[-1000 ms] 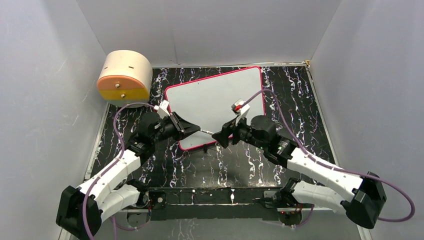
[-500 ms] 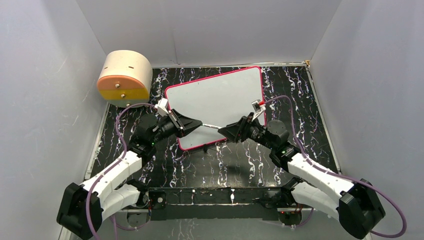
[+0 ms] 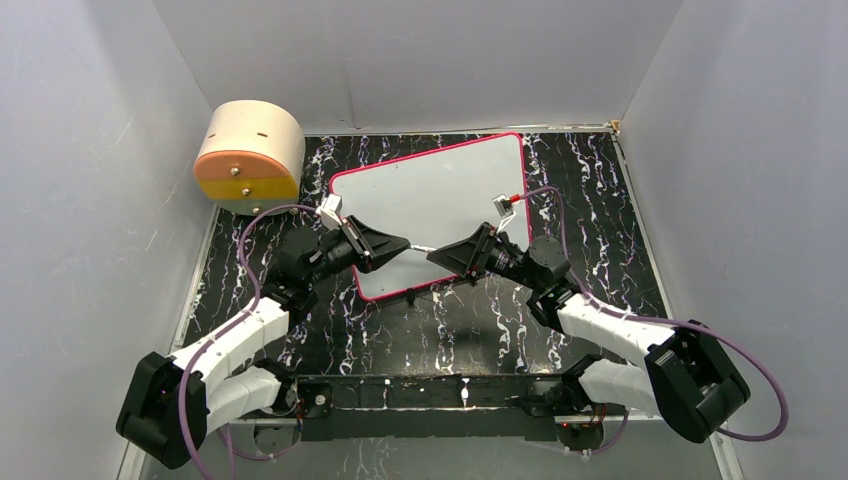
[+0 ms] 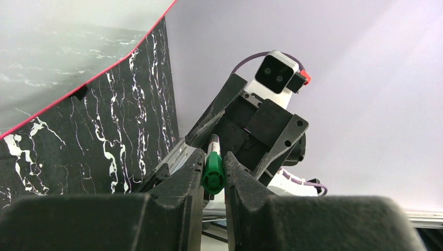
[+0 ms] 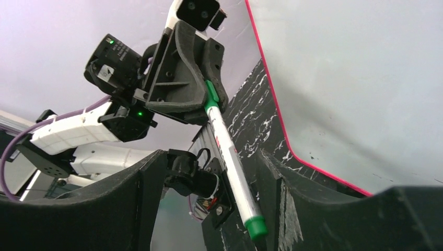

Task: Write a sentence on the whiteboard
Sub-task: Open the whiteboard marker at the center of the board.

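The left gripper (image 3: 399, 243) is clamped on one end of the slim white green-ended marker pen (image 5: 232, 162), whose long axis runs straight into the right gripper (image 3: 434, 255). The right jaws stand apart around its barrel, above the near edge of the pink-rimmed white whiteboard (image 3: 440, 185).

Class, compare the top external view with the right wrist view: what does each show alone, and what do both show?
Only the top view: the cream-and-orange drawer box in the far-left corner. Only the right wrist view: the marker has green ends, and the right gripper stands open around it. Both: the whiteboard, blank where visible, and the left gripper clamping the marker.
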You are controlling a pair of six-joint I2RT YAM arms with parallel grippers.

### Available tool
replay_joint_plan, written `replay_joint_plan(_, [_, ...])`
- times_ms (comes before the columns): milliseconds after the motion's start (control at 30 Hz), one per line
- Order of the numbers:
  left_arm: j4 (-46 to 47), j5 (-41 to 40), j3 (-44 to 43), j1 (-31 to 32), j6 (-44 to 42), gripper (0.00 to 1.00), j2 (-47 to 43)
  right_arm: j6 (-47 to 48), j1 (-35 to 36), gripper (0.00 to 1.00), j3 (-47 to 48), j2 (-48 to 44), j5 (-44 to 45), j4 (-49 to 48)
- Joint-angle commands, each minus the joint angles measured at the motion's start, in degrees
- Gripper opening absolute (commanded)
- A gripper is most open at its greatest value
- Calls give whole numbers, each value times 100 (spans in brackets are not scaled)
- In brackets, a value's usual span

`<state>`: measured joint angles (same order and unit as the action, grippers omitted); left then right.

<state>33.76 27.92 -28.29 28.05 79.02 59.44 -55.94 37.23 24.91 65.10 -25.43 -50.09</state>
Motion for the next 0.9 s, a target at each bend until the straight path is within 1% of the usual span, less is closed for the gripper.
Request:
replay_joint_plan(0, [312, 64, -128, 75, 8, 0, 3, -320, -30, 69, 92, 55, -195, -882])
replay_joint_plan(267, [376, 83, -176, 195, 9, 0, 82, -419, -56, 64, 111, 79, -222, -1031])
replay_joint_plan(400, [416, 41, -155, 239, 24, 0, 86, -452, -70, 58, 98, 72, -228, -1086])
replay_joint_plan(533, [439, 5, -135, 260, 50, 0, 94, -502, -76, 47, 80, 82, -267, -1144])
replay_joint_plan(767, [456, 17, -189, 271, 34, 0, 144, -473, -73, 37, 58, 5, -279, -1057])
replay_joint_plan(867, [456, 14, -209, 271, 34, 0, 151, -404, -69, 36, 99, -14, -341, -973])
